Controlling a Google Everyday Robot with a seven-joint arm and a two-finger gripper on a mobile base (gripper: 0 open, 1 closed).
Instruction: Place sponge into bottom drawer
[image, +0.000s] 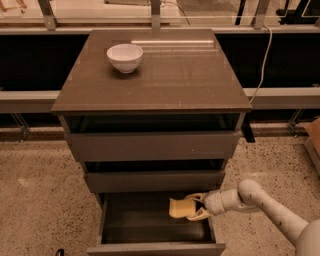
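Note:
The pale yellow sponge (178, 207) is held between the fingers of my gripper (192, 207), which reaches in from the right on a white arm. It hangs over the right part of the open bottom drawer (155, 247), inside its dark box and just above the floor. The drawer is pulled out toward the camera, below the two wider drawers.
A white bowl (125, 57) stands on the cabinet top (170, 75) at the back left. The top and middle drawers are slightly open. A speckled floor surrounds the cabinet, and a cable hangs at the right (262, 60).

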